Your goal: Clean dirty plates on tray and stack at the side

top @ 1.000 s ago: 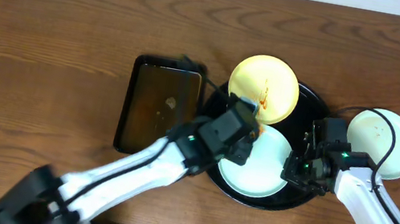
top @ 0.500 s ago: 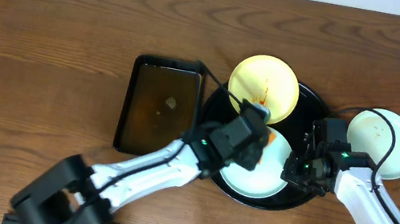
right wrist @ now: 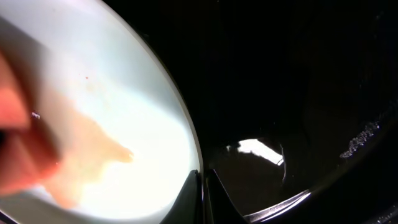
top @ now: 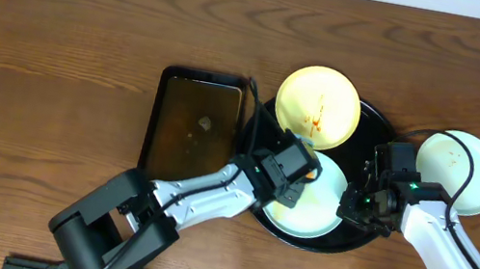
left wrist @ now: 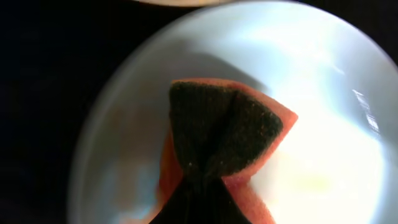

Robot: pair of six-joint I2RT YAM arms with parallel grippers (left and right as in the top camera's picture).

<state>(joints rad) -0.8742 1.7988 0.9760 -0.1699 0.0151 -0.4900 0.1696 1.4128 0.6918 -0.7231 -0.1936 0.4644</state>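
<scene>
The round black tray [top: 377,123] holds the pale yellow plate [top: 317,106], which has reddish smears, and a mint-white plate [top: 313,210]. My left gripper [top: 292,171] is shut on an orange sponge with a dark scrub face [left wrist: 217,137] and presses it onto that mint-white plate [left wrist: 329,124]. My right gripper [top: 347,203] is shut on the plate's right rim [right wrist: 204,186]. A pale orange smear shows on the plate [right wrist: 93,124] in the right wrist view. A second mint-white plate [top: 460,171] lies on the table right of the tray.
A dark rectangular pan [top: 192,129] with liquid in it sits just left of the tray. Both arms reach in from the front edge. Bare wooden table [top: 58,55] spreads to the left and back.
My left gripper has brought the sponge down onto the mint-white plate, and its arm has swung in closer. The right gripper has kept its hold.
</scene>
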